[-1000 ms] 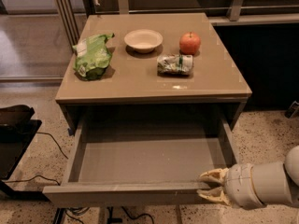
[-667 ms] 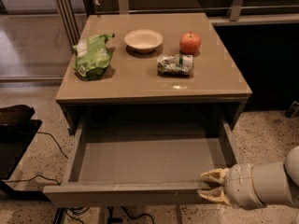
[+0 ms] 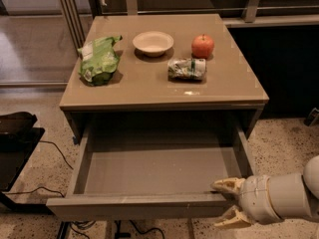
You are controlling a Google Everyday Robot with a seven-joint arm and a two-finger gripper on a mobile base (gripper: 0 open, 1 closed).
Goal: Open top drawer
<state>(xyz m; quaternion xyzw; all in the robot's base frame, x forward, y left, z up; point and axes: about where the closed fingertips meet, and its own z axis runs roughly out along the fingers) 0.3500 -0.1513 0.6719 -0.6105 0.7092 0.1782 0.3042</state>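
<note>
The top drawer of the tan table is pulled far out, and its plain grey inside is bare. My gripper comes in from the lower right, at the right end of the drawer's front panel. Its pale fingers are spread apart. One fingertip rests over the top edge of the front panel. The other hangs below and in front of the panel. The front panel's right end is partly hidden behind my wrist.
On the tabletop lie a green chip bag, a white bowl, a red apple and a can on its side. A black object with cables stands on the floor at left. A dark wall runs behind and to the right.
</note>
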